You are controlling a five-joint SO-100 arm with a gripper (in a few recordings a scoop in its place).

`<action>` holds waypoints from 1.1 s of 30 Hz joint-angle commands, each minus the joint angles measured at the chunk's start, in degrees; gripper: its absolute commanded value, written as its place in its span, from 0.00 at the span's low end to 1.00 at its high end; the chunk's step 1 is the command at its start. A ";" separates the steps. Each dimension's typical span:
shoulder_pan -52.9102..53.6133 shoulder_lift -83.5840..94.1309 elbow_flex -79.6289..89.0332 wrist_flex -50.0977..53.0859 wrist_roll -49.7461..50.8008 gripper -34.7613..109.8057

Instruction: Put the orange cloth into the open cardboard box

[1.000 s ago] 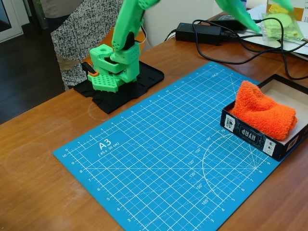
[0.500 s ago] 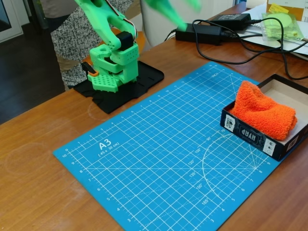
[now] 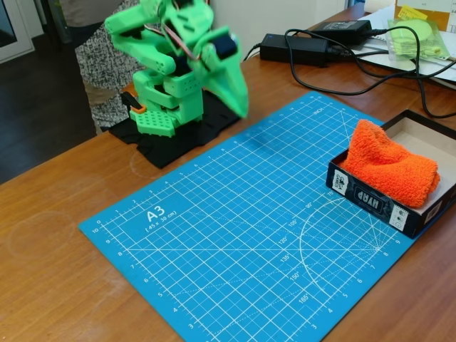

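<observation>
Was bright all over, with soft, even daylight. Showed no harsh glare, just a mild shine on the wooden table (image 3: pixel 64 235). Had a faint, fuzzy shadow on the blue mat (image 3: pixel 271 139), just right of the green arm (image 3: pixel 178 64). Looked smeared at the gripper (image 3: pixel 231 85), too blurry to see its fingers. Stayed sharp on the mat lines and on the fluffy orange cloth (image 3: pixel 388 165). Went dark in the far top left corner.
</observation>
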 commanded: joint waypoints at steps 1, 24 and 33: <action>1.05 2.02 8.53 -2.81 -0.44 0.24; 1.76 2.02 9.05 -2.72 2.37 0.24; 1.76 2.02 9.05 -2.72 2.46 0.24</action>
